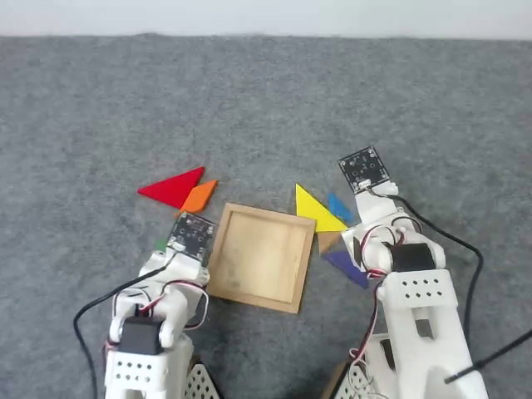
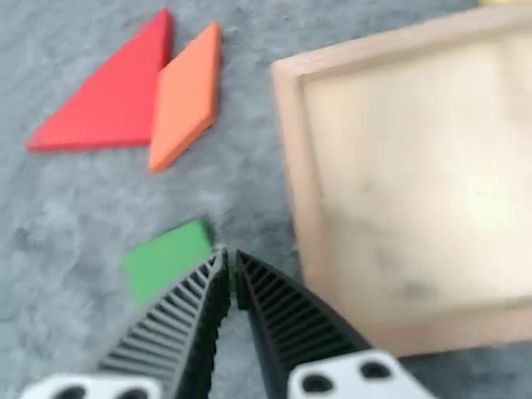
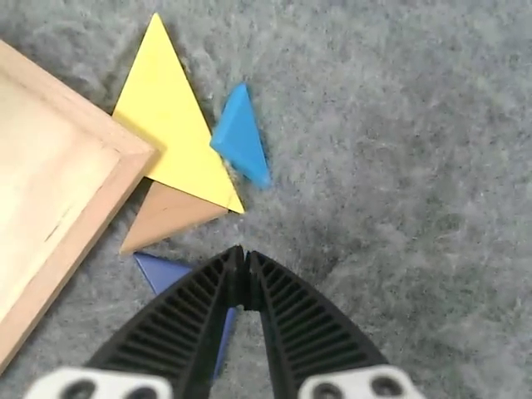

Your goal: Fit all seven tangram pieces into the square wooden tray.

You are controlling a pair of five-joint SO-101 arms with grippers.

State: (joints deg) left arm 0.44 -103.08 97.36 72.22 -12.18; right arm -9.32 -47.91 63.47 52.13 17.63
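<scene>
My left gripper (image 2: 229, 259) is closed on nothing, tips just beside the green piece (image 2: 169, 258). In the high view it lies left of the empty tray (image 1: 270, 214), nearer this arm than my closed right gripper (image 3: 243, 258).

A grey, fuzzy mat (image 1: 249, 100) is spread across the whole width of the high view; its fibres are seen close up in the 2 wrist views. Beyond its far edge, a plain pale wall (image 1: 266, 17) is evenly lit.
</scene>
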